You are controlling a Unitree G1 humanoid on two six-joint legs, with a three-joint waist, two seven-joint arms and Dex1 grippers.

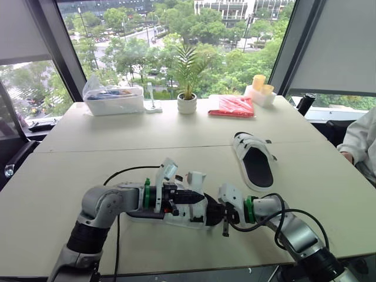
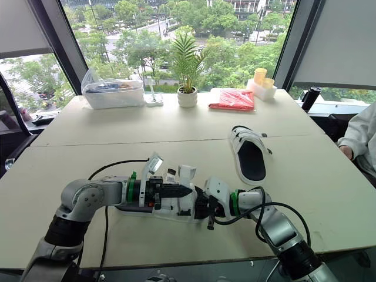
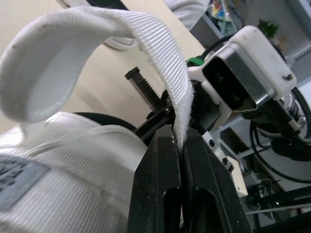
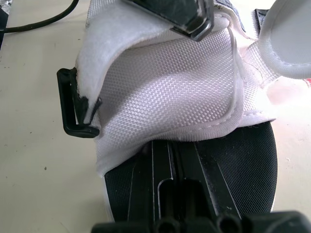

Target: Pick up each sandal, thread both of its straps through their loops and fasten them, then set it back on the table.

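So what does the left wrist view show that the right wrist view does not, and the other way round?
Left wrist view: the left gripper shut on the white strap, which arcs up over it. Right wrist view: the black plastic loop at the side and the black insole. Both: the white mesh upper of the sandal.

White woven-mesh sandal (image 4: pixel 170 87) with black textured footbed (image 4: pixel 243 160); white ribbed strap (image 3: pixel 155 43); black loop (image 4: pixel 73 111); beige desk (image 1: pixel 176 141); red packet (image 1: pixel 232 107); green-fronded palm (image 1: pixel 188 67) in white pot (image 1: pixel 187 104).
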